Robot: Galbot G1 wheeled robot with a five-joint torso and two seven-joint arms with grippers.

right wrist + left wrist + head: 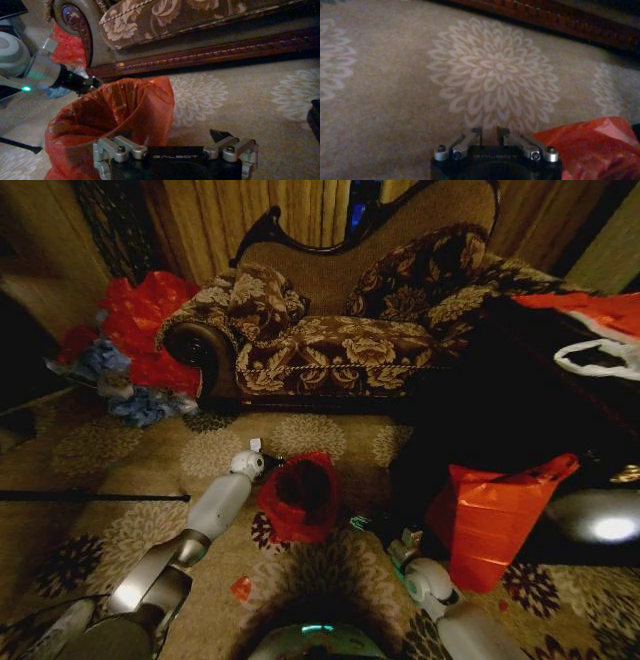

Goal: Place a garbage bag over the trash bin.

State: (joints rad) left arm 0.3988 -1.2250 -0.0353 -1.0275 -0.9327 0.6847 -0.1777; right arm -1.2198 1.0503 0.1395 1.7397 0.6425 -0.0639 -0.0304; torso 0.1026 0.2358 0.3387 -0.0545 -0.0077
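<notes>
The deep-red garbage bag (pixel 298 498) stands open-mouthed on the carpet, its mouth dark inside; the trash bin is hidden under it. In the right wrist view the garbage bag (pixel 117 112) rises just beyond my right gripper (pixel 172 137), which is open, one finger close to the bag's side. My right gripper (pixel 372 526) sits just right of the bag. My left gripper (pixel 262 459) is at the bag's far-left rim. In its own view the left gripper (pixel 489 134) is slightly open with nothing between the fingers, the garbage bag (pixel 592 150) beside it. The left gripper (pixel 85 84) touches the rim.
A patterned sofa (pixel 330 330) stands behind the bag. A heap of red and blue bags (pixel 135 345) lies at its left end. A larger flat orange-red bag (pixel 490 515) leans on dark furniture at the right. A small red scrap (pixel 241 587) lies on the floral carpet.
</notes>
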